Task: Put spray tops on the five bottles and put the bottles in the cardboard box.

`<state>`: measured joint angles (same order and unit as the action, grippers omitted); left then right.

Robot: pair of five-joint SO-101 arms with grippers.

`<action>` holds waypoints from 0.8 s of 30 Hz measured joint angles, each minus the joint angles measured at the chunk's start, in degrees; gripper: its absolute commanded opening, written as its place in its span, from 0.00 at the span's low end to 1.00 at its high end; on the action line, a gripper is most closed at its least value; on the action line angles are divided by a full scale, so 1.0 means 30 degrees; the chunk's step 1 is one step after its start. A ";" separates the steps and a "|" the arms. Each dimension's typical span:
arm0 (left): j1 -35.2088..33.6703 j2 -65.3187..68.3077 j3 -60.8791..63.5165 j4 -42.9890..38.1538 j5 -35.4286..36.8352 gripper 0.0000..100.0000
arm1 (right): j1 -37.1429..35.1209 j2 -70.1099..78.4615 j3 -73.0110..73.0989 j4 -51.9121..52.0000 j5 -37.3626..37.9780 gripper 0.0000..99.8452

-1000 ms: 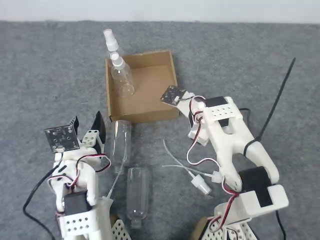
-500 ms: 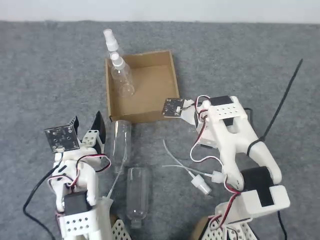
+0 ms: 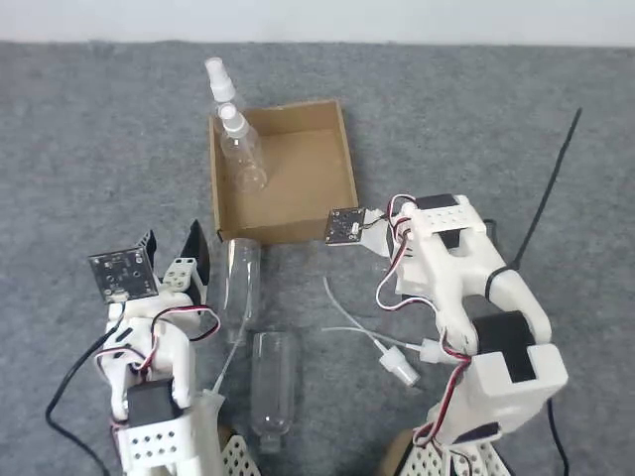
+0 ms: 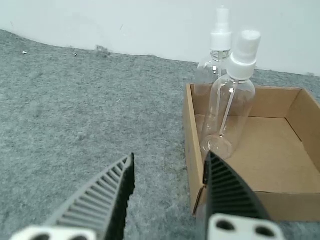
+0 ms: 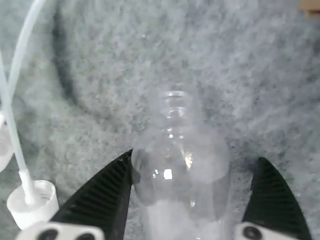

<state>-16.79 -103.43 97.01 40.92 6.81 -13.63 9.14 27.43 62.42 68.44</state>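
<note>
**A:** High view first?

**B:** The box sits mid-counter. A capped bottle stands inside it, by the 9 o'clock wall. A second capped bottle stands inside, in the box's 11 o'clock corner. A bare bottle lies just at the box's 6 o'clock side, and a second bare bottle lies farther out the same way. Two spray tops with their tubes lie at the box's 5 o'clock, beside the right arm.

**A:** And the left arm?

**B:** The left arm is at 7 o'clock from the box. The left jaws are part open and hold nothing, just at 9 o'clock of the bare bottle.

**A:** Left wrist view?

**B:** The left jaws stand part open over grey counter. Ahead is the box, with the capped bottle upright inside it and the second capped bottle also inside, behind the first.

**A:** Right wrist view?

**B:** The right jaws stand apart, astride a third bare bottle lying on the counter, neck uncapped. One side shows a gap. The other may be touching, but I can't tell. A spray top with its tube lies near.
</note>
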 measured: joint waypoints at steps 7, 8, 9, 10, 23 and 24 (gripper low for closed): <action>0.0000 0.0000 0.0000 0.0000 0.0000 0.21 | 0.0000 0.0059 -0.0967 0.0000 -0.0498 0.19; 0.0000 0.0000 0.0000 0.0000 0.0000 0.21 | 0.0000 0.0059 -0.1201 0.0000 -0.0791 0.18; 0.0000 0.0000 0.0000 0.0000 0.0000 0.21 | 0.0000 0.0059 -0.1377 0.0000 -0.0967 0.18; 0.0000 0.0000 0.0000 0.0000 0.0000 0.21 | 0.0000 0.0059 -0.1436 0.0000 -0.0996 0.18; 0.0000 0.0000 0.0000 0.0000 -0.0029 0.21 | 0.0000 0.0059 -0.1465 0.0000 -0.3956 0.18; 0.0000 0.0000 0.0000 0.0000 -0.0029 0.21 | 0.0000 0.0059 -0.1465 0.0000 -0.4747 0.18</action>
<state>-16.79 -103.43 97.01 40.92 6.73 -13.63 9.32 23.03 62.42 54.20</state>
